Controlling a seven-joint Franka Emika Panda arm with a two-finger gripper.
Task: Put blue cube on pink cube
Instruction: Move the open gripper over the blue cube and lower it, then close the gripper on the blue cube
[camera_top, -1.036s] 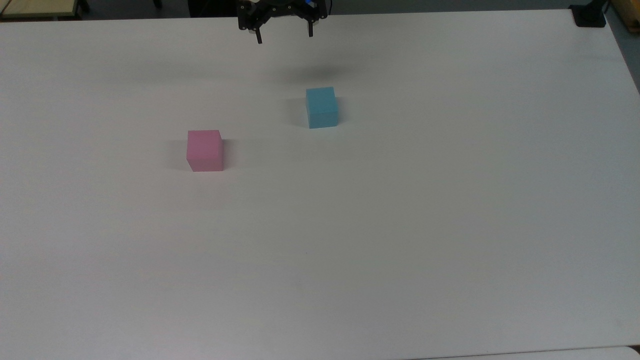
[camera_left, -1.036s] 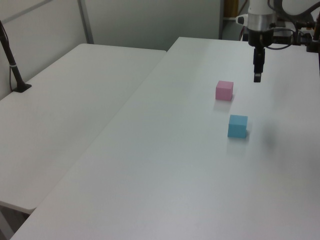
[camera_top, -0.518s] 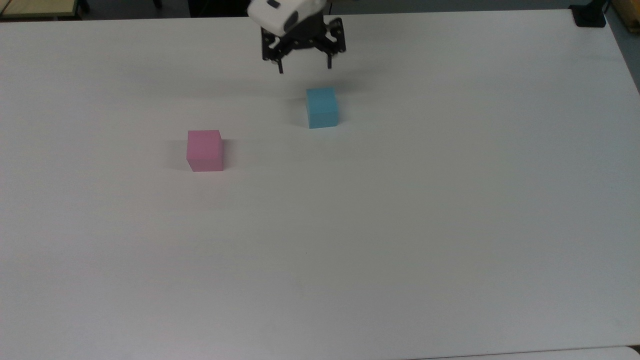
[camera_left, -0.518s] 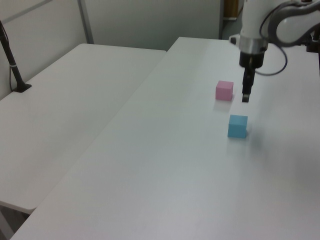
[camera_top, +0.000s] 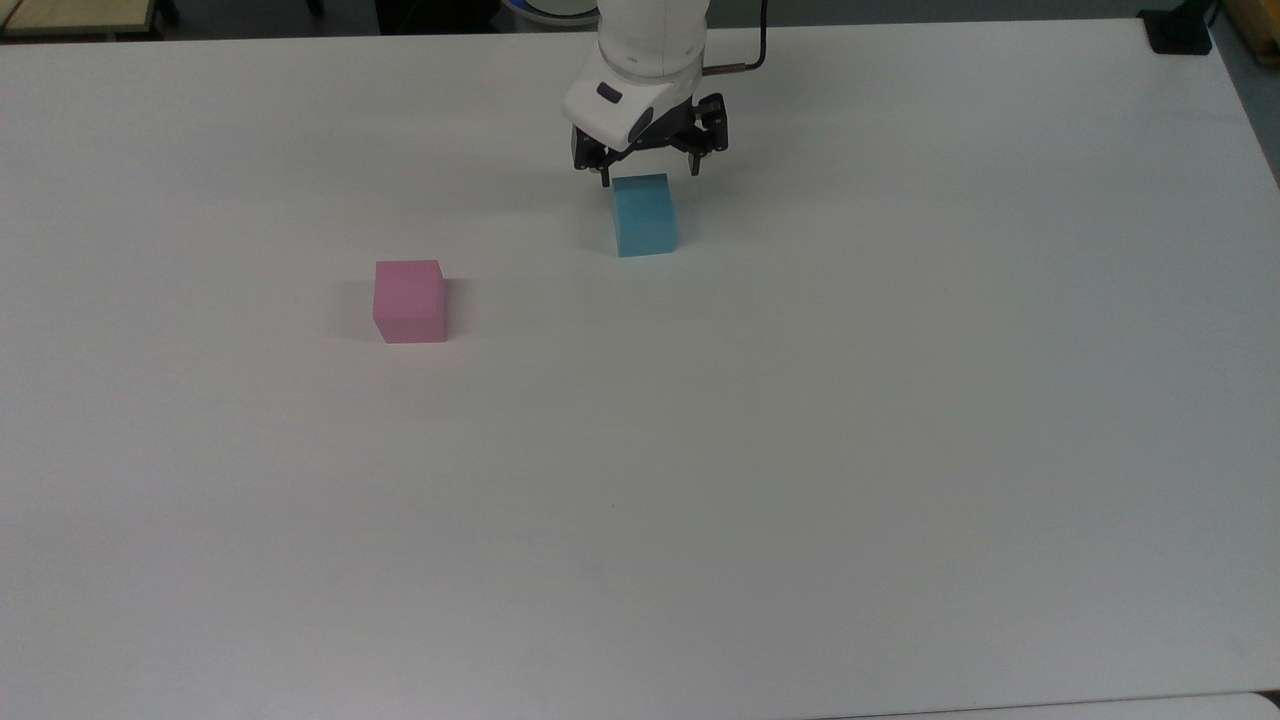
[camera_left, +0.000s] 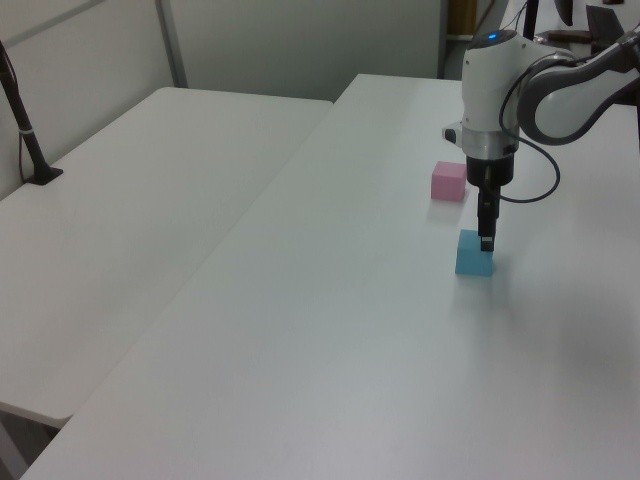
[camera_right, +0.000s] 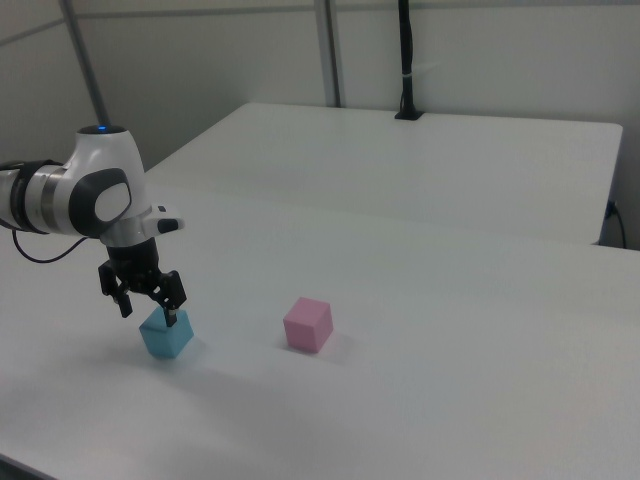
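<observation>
The blue cube (camera_top: 644, 215) (camera_left: 475, 255) (camera_right: 165, 338) rests on the white table (camera_top: 800, 450). Also on the table is the pink cube (camera_top: 410, 300) (camera_left: 448, 181) (camera_right: 307, 324), about two cube widths away toward the top view's lower left. My gripper (camera_top: 650, 175) (camera_left: 487, 238) (camera_right: 150, 314) hangs open directly over the blue cube. The fingertips are still above the cube's top face, not yet down on either side of it. Nothing is held between the fingers.
A second white table (camera_left: 130, 200) (camera_right: 420, 170) adjoins this one. A black pole (camera_left: 25, 130) (camera_right: 405, 60) is clamped on it. A black clamp base (camera_top: 1180, 30) sits at the top view's upper right corner.
The gripper came in from the table's far edge and dropped down over the blue cube, staying open. Neither cube has moved.
</observation>
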